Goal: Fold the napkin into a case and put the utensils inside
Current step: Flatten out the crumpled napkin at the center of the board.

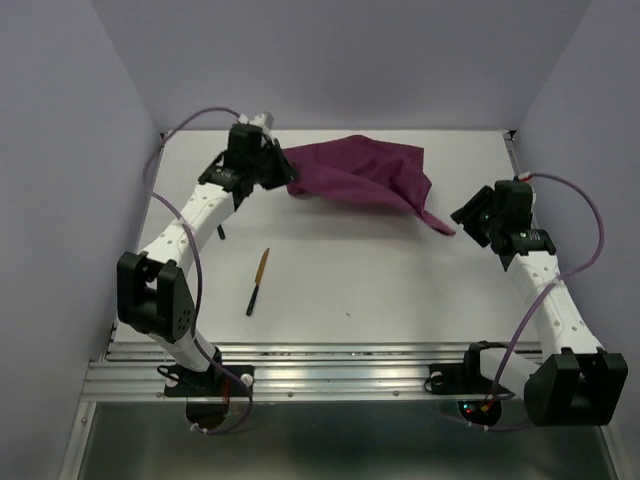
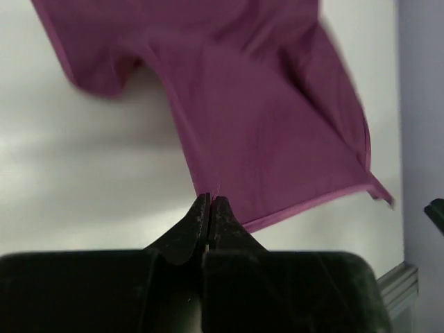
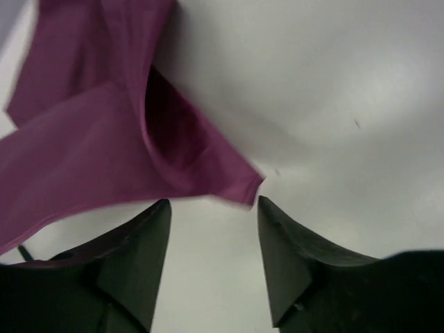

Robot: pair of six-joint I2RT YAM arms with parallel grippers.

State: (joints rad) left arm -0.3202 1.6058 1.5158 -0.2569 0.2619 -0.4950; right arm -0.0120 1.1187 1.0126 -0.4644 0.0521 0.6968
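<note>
The plum-purple napkin [image 1: 360,170] lies rumpled and partly lifted at the back middle of the table. My left gripper [image 1: 277,168] is at its left corner; in the left wrist view the gripper [image 2: 209,201] is shut on the corner of the napkin [image 2: 263,118]. My right gripper [image 1: 462,222] is open just off the napkin's right corner; in the right wrist view that corner of the napkin [image 3: 243,184] hangs just beyond the gripper [image 3: 214,205], untouched. One utensil [image 1: 258,282], gold blade and black handle, lies left of centre. A dark sliver [image 1: 222,233] beside my left arm may be the other.
A metal rail [image 1: 330,365] runs along the near edge with both arm bases on it. Pale walls close in the left, back and right sides. A thin rail [image 1: 513,150] edges the table at the far right.
</note>
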